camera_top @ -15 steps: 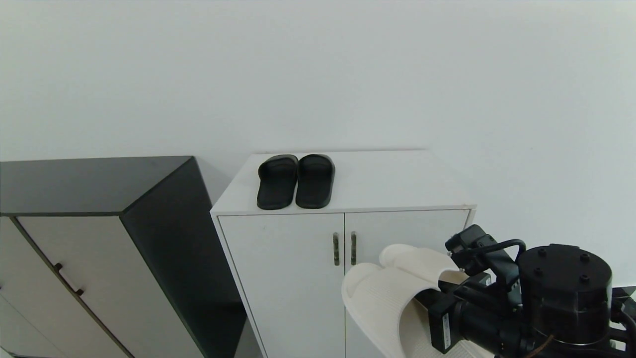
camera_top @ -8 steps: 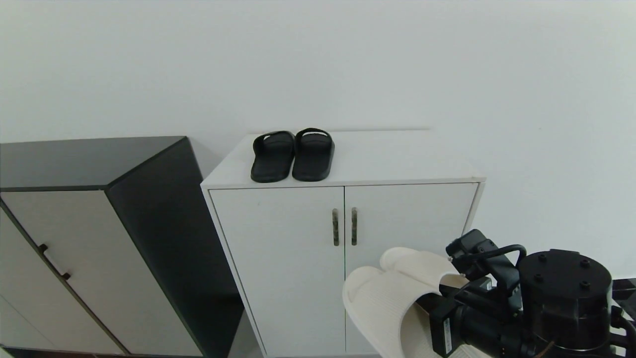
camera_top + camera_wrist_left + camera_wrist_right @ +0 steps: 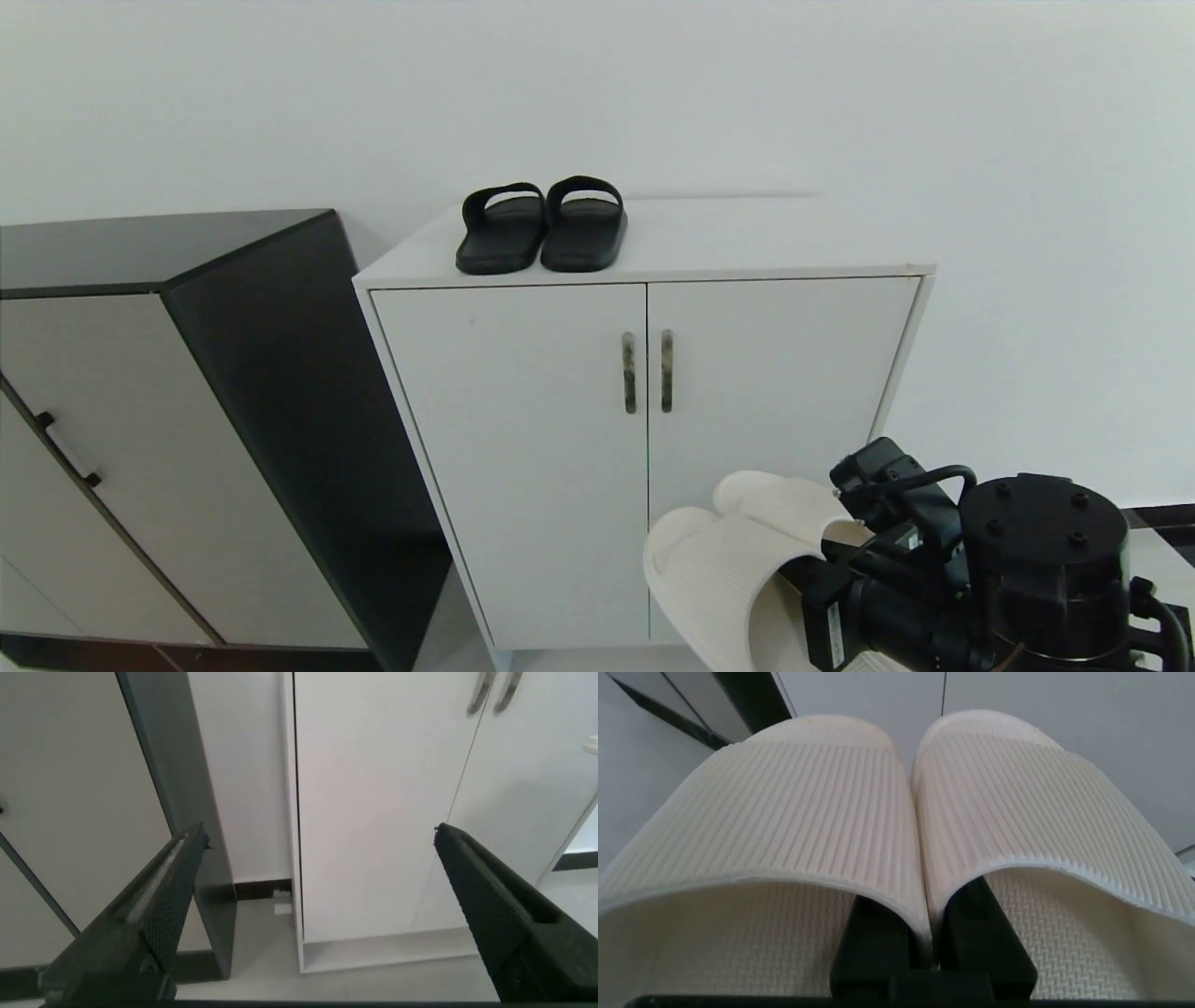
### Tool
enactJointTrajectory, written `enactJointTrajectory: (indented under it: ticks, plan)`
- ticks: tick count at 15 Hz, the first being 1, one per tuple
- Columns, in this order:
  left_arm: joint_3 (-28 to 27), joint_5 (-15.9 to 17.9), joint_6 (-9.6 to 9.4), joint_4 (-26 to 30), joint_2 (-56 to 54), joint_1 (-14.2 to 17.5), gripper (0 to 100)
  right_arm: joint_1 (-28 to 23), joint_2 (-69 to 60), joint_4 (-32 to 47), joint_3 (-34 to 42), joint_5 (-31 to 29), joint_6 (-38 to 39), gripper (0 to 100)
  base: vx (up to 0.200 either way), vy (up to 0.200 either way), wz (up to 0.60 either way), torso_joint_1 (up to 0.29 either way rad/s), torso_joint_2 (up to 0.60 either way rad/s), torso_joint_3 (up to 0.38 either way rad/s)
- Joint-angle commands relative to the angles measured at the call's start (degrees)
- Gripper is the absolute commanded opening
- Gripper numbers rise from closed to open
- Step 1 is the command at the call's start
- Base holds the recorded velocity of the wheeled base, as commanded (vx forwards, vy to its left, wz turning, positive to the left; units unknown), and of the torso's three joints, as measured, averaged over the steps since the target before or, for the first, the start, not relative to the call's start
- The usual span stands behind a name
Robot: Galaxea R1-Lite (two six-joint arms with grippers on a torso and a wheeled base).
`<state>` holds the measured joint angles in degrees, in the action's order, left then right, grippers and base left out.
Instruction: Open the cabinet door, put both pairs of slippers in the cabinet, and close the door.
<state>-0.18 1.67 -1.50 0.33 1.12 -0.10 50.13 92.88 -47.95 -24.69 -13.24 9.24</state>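
Slippers, white pair (image 3: 738, 551), nearest: carried low in front of the cabinet's (image 3: 523, 448) right door, toes toward it and apart from it. The right gripper (image 3: 932, 938) pinches the pair's two inner strap edges together, so both shoes hang from one grip.

Left gripper (image 3: 318, 905): fingers spread wide with nothing between them. It faces the lower part of the left door and the gap beside the dark cabinet (image 3: 261, 373).

Both doors are shut. The handles (image 3: 647, 371) stand side by side at the centre seam, untouched. The black slippers (image 3: 541, 229) sit on top, near the front left edge, toes toward the wall.

Change over the last second: the whole head view has shifted. The cabinet has climbed in the frame, its top is now seen almost edge-on, and the door fronts show down to the foot. That is the camera moving, probably lowering, and not the furniture. The black pair keeps its spot on the top. The right arm and the white pair keep theirs in the frame.

Judgement: the robot is settling to door height. The door-opening step has not begun and neither pair is inside. The free left gripper looks the likely one to take a handle.
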Motion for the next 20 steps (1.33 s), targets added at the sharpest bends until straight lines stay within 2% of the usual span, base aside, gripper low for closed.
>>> enactJointTrajectory:
  ticks: [1, 2, 4, 7, 9, 10, 11, 12, 14, 15, 17, 18, 20]
  plan:
    - [0.01, -0.09, 0.44, -0.07, 5.56, -0.17, 100, 0.23, 0.55, -0.48, -0.01, -0.03, -0.01, 0, 0.000, 0.000, 0.00, -0.124, 0.47, 0.330]
    - [0.01, -0.09, 0.18, -0.07, 6.00, -0.17, 100, 0.23, 0.55, -1.45, 0.25, -0.21, -0.10, 0, 0.000, 0.000, 0.00, -0.119, 0.46, 0.344]
    - [-0.08, 0.44, -2.02, -0.15, 6.52, -0.25, 100, 0.32, 0.55, -2.68, 0.96, -0.21, -0.10, 0, 0.000, 0.000, 0.00, -0.112, 0.46, 0.337]
    - [-0.17, 0.44, -2.46, -0.24, 7.05, -0.25, 100, 0.41, 0.99, -2.86, 1.13, -0.21, -0.10, 0, 0.000, 0.000, 0.00, -0.084, 0.45, 0.370]
    - [-0.43, 0.44, -4.48, -0.33, 5.03, -0.25, 100, 0.41, 1.07, -2.86, 1.48, -0.03, -0.10, 0, 0.000, 0.000, 0.00, -0.034, 0.43, 0.395]
    - [-3.68, 0.44, -3.77, -0.33, 6.26, -0.25, 100, 0.41, 1.16, -2.86, 1.57, 0.06, -0.10, 0, 0.000, 0.000, 0.00, -0.002, 0.23, 0.188]
    - [-9.57, 0.62, 0.27, 0.02, 8.90, -0.25, 100, 0.41, 1.16, -2.86, 1.57, 0.14, -0.10, 0, 0.000, 0.000, 0.00, 0.000, 0.00, 0.000]
    - [-13.18, 1.93, 2.03, -0.07, 13.38, -0.96, 100, 0.41, 1.25, -2.86, 1.57, 0.14, -0.10, 0, 0.000, 0.000, 0.00, 0.000, 0.00, 0.000]
    - [-14.14, 9.76, 1.85, -0.77, 22.96, -2.63, 100, 0.41, 1.60, -2.86, 1.57, 0.06, -0.10, 0, 0.000, 0.000, 0.00, 0.000, 0.00, 0.000]
    - [-14.14, 13.10, 1.94, -3.23, 27.97, -2.71, 100, 0.41, 1.60, -2.94, 1.57, -0.03, -0.10, 0, 0.000, 0.000, 0.00, 0.000, 0.00, 0.000]
    - [-14.06, 18.54, 2.29, -14.48, 38.78, -3.07, 100, 0.32, 1.60, -3.29, 1.75, -0.03, -0.10, 0, 0.000, 0.000, 0.00, 0.000, 0.00, 0.000]
    - [-14.32, 19.78, 2.29, -20.02, 44.41, -3.42, 100, 0.41, 1.60, -3.47, 1.75, -0.03, -0.10, 0, 0.000, 0.000, 0.00, 0.000, 0.00, 0.000]
    - [-15.64, 19.86, 2.91, -30.65, 55.83, -7.11, 100, 0.41, 1.69, -3.47, 1.75, -0.03, -0.10, 0, 0.000, 0.000, 0.00, 0.000, 0.00, 0.000]
